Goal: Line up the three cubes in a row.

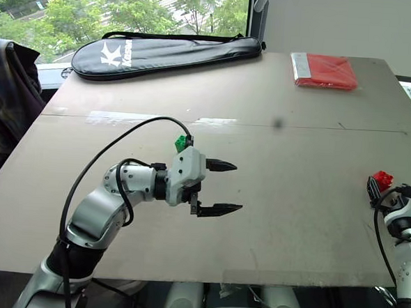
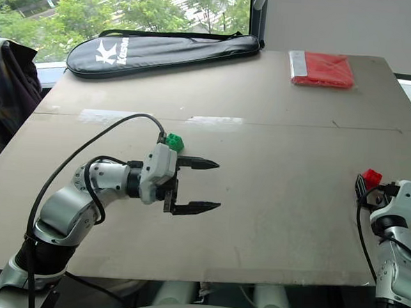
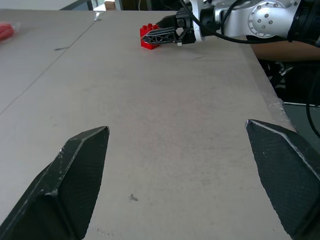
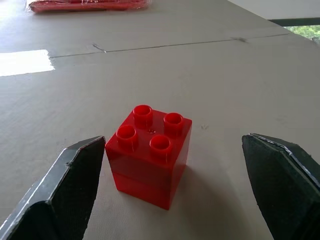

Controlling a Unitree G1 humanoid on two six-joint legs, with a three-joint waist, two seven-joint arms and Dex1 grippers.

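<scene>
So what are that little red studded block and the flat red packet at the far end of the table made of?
The small red studded block looks like hard moulded plastic: glossy faces, crisp edges, four round studs on top. The flat red packet seems to be something soft wrapped in clear film, judging by its shiny, slightly crinkled surface; what is inside cannot be told. The grey table looks like matte board, scuffed.

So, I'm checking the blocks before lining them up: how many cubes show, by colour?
Red cube: 1
Green cube: 1, partly hidden behind the left gripper
Yellow cube: 0 seen
Total: 2
</scene>
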